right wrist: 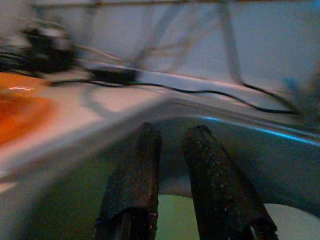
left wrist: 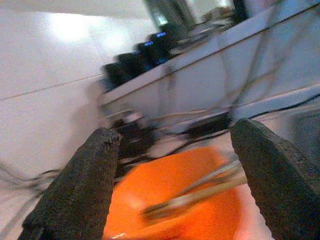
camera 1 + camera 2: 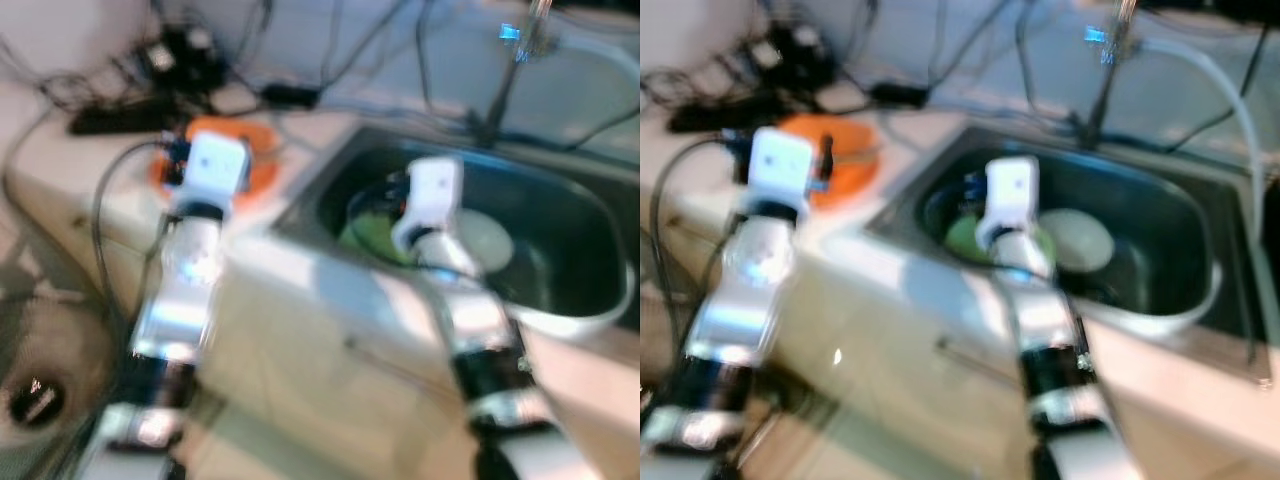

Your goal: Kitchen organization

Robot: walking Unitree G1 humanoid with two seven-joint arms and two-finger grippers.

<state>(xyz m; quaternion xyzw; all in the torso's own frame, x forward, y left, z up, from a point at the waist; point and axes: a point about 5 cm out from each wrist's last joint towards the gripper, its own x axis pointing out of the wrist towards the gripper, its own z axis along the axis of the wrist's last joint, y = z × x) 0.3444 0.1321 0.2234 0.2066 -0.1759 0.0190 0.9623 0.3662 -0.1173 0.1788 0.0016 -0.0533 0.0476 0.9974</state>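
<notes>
- The left hand (image 2: 172,190) hung with fingers spread wide above the orange plate (image 2: 170,200) on the tabletop (image 3: 300,290), beside the sink (image 3: 590,320).
- Chopstick-like utensils (image 2: 200,192) lay across that plate; blur made their exact kind hard to tell.
- The right hand (image 1: 172,195) was over the sink with fingers nearly pressed together, pinching nothing visible, above a green dish (image 3: 965,235) and next to a white plate (image 3: 1077,240).
- The dishes were probably stiff, fairly light, slippery if wet, and breakable if ceramic; the rim looked the best place to take hold.
- The right arm hid part of the green dish.
</notes>
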